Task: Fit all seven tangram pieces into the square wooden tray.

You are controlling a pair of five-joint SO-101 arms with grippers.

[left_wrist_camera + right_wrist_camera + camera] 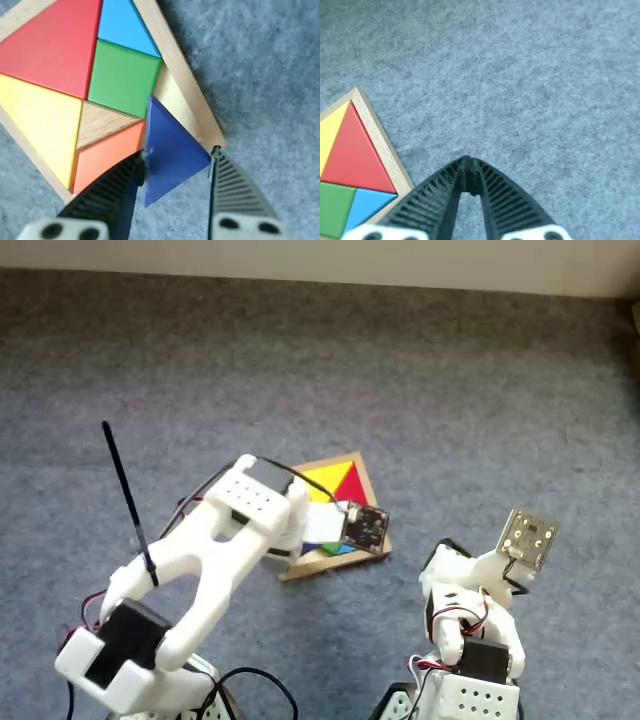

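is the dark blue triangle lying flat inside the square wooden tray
No, the dark blue triangle juts over the wooden tray's rim, held in the left gripper.

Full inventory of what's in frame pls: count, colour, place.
tray: 1, wood, on carpet
red triangle: 1, red, in tray
yellow triangle: 1, yellow, in tray beside red triangle
square: 1, green, in tray
light blue triangle: 1, light blue, in tray by rim
orange piece: 1, orange, in tray
dark blue triangle: 1, dark blue, over tray corner
carpet: 1, grey, underneath
left gripper: 1, black, holding dark blue triangle
right gripper: 1, black, shut, over carpet
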